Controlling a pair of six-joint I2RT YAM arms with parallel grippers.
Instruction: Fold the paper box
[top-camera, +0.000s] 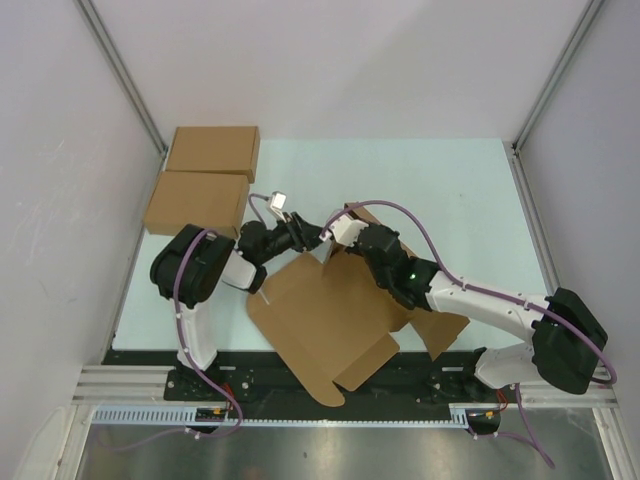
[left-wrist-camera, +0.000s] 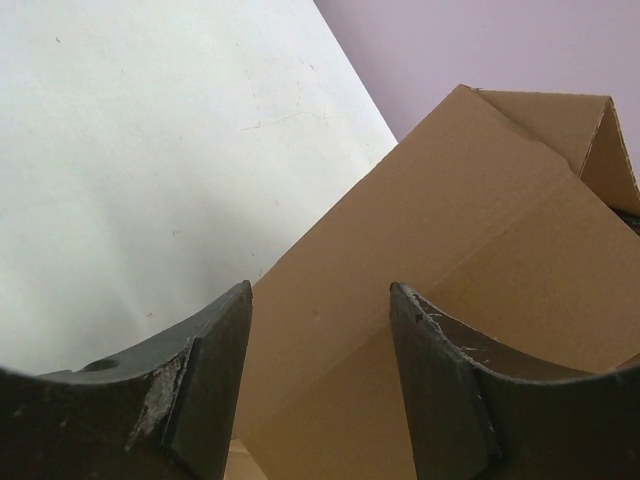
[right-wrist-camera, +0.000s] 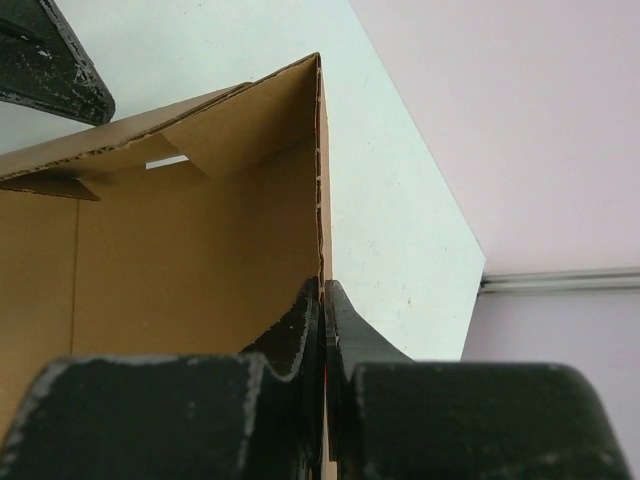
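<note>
My right claw (right-wrist-camera: 323, 292) is clamped on 1 upright wall of the paper box (top-camera: 320, 320) to hold it raised on the bench (top-camera: 450, 190), near the arm bases. My left claw (left-wrist-camera: 320, 300) hangs open facing a panel, probably ready to press it.

— What does the paper box (top-camera: 330, 320) look like?
— Plain brown cardboard, a die-cut sheet only partly folded, with tabs and a slit.
— Where is it?
— Near the middle of the table (top-camera: 450, 200), close to the front edge. One far panel is raised, with a flap bent inward.
</note>
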